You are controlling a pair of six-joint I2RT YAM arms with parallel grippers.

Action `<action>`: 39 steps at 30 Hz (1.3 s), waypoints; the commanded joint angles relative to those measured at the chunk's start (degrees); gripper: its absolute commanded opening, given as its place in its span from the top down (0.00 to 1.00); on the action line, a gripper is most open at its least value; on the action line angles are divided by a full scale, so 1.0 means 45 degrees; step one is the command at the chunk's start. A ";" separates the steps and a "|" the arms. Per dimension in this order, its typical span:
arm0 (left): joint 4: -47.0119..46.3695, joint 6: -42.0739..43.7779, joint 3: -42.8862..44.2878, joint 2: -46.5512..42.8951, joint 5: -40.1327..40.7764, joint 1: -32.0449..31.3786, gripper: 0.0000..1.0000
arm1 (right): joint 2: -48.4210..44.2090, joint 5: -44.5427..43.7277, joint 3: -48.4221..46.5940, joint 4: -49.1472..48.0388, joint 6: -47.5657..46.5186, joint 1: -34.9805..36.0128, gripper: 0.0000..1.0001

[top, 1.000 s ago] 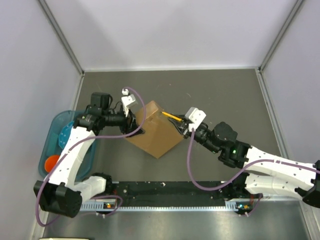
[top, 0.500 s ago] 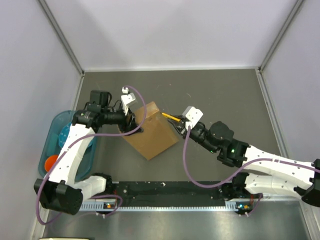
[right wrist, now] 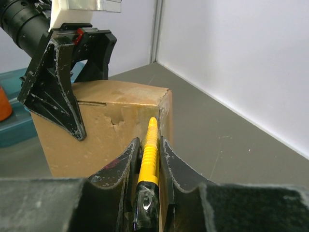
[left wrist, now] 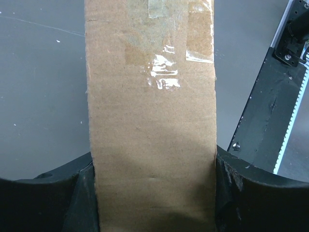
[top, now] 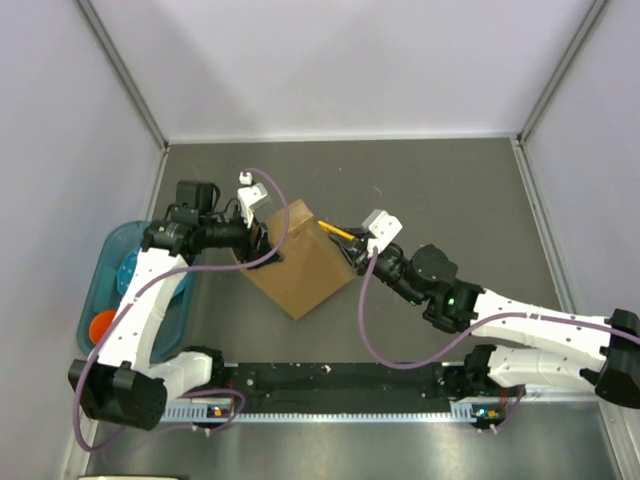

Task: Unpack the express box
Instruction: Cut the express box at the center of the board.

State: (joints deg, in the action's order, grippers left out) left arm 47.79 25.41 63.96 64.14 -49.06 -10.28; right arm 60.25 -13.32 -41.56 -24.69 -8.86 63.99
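Observation:
The express box (top: 300, 262), plain brown cardboard, stands tilted on the grey table. My left gripper (top: 262, 240) is shut on its left corner. In the left wrist view the box's narrow face (left wrist: 152, 96) fills the gap between both fingers (left wrist: 58, 193), with clear tape (left wrist: 164, 72) near its far end. My right gripper (top: 352, 250) is shut on a yellow utility knife (top: 336, 232). In the right wrist view the knife (right wrist: 149, 145) points at the box's taped corner (right wrist: 164, 106). The left gripper's black fingers (right wrist: 58, 96) straddle the box (right wrist: 96, 140) there.
A blue bin (top: 110, 290) holding an orange object (top: 102, 324) sits at the left wall. A black rail (top: 340, 380) runs along the near edge between the arm bases. White walls close in the table on three sides.
The left gripper has drawn the box slightly left and away. The right gripper with the knife has followed it to the left, staying at the box's right corner.

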 commanded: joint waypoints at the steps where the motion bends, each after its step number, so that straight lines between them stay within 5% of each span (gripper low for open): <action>1: -0.0113 0.1717 0.0356 -0.0386 -0.1188 -0.0429 1.00 | 0.1748 0.1555 0.1735 0.5134 0.1676 0.0429 1.00; 27: 0.1060 0.2615 0.2055 0.0395 -0.1227 -0.0391 1.00 | 0.3038 -0.0105 0.2947 0.4626 0.3356 0.1015 1.00; 31: 0.1040 0.2867 0.1997 0.0337 -0.1111 -0.0429 1.00 | 0.2025 -0.0495 0.3044 0.4724 0.3571 0.1015 1.00; 39: 0.0473 0.3474 0.2972 0.0590 0.0783 -0.1015 1.00 | -0.3380 -0.0984 0.3318 0.6187 0.4078 0.0996 1.00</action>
State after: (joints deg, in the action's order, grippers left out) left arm 55.99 37.47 71.26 67.55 -46.83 -13.63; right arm 55.02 -15.59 -25.87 0.08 7.57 68.12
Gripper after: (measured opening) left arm 0.673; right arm 0.181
